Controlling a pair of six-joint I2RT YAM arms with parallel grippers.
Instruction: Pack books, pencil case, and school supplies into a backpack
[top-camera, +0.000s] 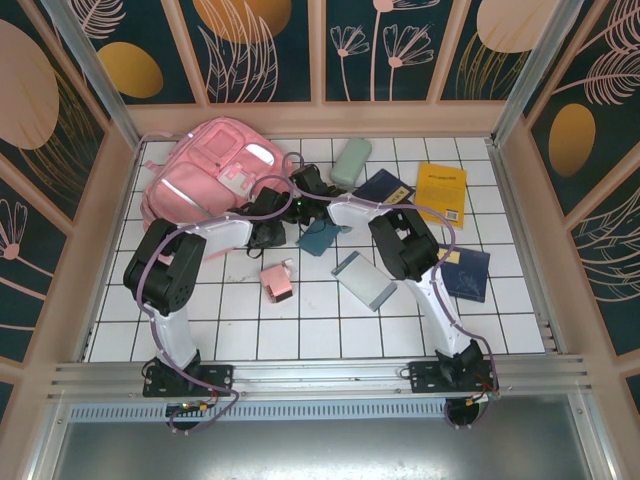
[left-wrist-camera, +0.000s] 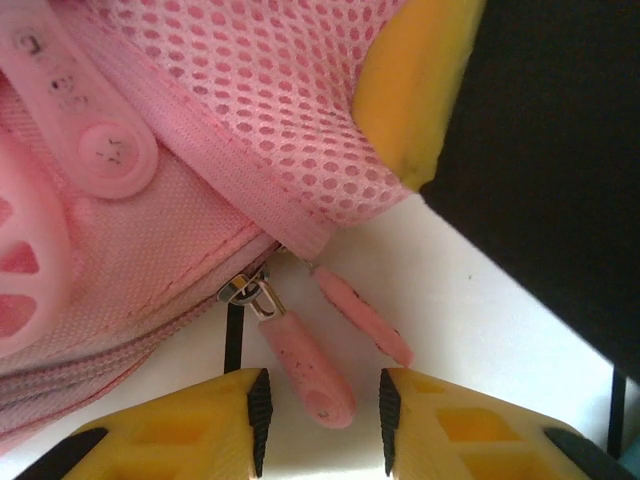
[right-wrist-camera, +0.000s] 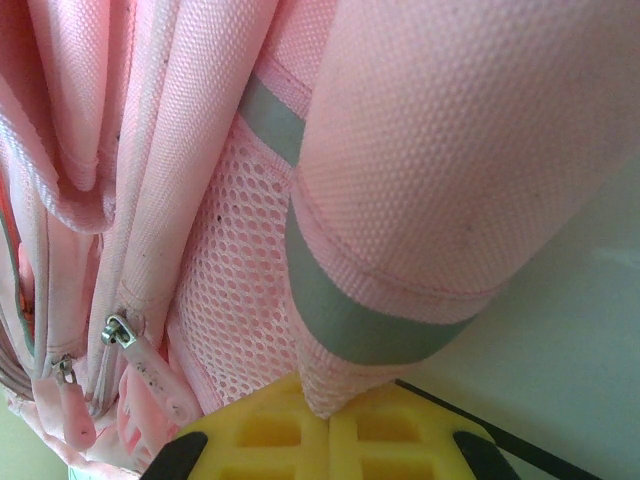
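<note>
Nothing here can be read: the dark print on the yellow book (top-camera: 441, 192) is too small, and the embossed marks on the rubber tab (left-wrist-camera: 70, 90) of the backpack (top-camera: 210, 165) are blurred.

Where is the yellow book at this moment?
In the top view, the yellow book lies far right on the table, just right of a navy book.

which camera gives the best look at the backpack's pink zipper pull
Left wrist: the zipper pull lies large and sharp between the open jaws. Right wrist catches pulls at its lower left, perhaps other ones. Top external shows the whole backpack, pull too small to find.
</note>
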